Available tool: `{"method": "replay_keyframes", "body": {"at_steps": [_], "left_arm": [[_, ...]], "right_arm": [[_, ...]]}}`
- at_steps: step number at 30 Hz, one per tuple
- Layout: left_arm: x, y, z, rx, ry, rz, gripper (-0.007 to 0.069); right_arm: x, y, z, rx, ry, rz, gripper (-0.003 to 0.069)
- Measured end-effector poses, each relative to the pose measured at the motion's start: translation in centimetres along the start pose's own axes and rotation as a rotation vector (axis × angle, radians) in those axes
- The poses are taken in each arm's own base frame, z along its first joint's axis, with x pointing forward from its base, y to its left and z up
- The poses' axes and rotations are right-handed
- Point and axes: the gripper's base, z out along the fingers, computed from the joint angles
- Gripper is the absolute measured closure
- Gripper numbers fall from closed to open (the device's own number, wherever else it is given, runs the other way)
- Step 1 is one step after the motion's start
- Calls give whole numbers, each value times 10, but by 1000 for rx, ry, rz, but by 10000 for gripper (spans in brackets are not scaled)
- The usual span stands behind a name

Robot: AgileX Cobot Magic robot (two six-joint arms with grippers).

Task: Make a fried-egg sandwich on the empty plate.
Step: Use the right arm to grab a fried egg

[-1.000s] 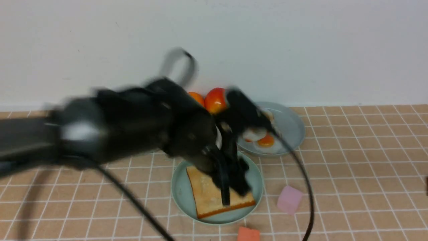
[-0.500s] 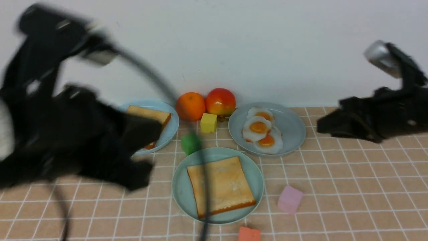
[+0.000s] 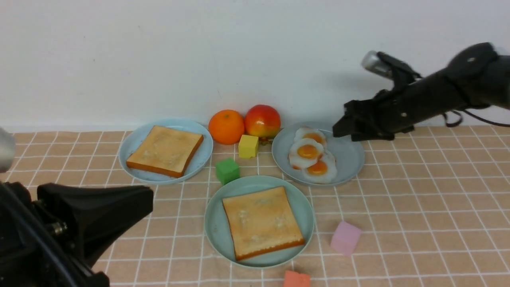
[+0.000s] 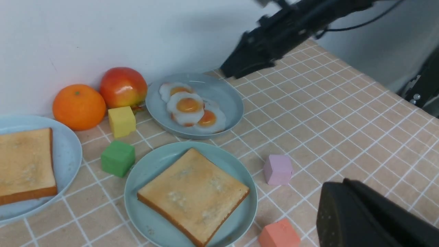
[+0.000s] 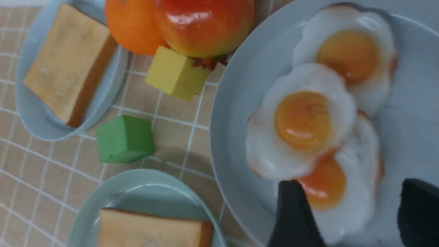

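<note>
The left gripper (image 3: 147, 199) was by the front left corner of the table (image 3: 418, 207), fingers pressed together. One toast slice (image 3: 261, 221) lay on the mint-green plate (image 3: 213, 229) by the front edge's middle. The right gripper (image 3: 343, 126) had its fingers spread above the fried eggs (image 3: 310, 155) nearer the back edge.

A toast slice (image 3: 261, 222) lies on the front plate (image 3: 213, 229). Behind-left, a second toast slice (image 3: 165, 150) lies on the left plate (image 3: 175, 122); behind-right, three fried eggs (image 3: 308, 153) overlap on the right plate (image 3: 346, 155). Between those plates sit an orange (image 3: 226, 126), an apple (image 3: 262, 120), the back cube (image 3: 248, 146) and the middle cube (image 3: 227, 170). The right cube (image 3: 345, 238) lies right of the front plate, and the front cube (image 3: 296, 279) lies before it.
</note>
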Motion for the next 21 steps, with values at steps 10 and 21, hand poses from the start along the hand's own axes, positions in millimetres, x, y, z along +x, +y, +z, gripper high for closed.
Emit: {"method": "replay_keyframes", "body": {"at_steps": [10, 21], "left_arm": [[0, 0, 0, -1, -1, 3, 638], [0, 0, 0, -1, 0, 3, 638]], "right_arm": [[-17, -11, 52, -8, 9, -35, 148], [-15, -12, 89, 27, -19, -79, 148]]}}
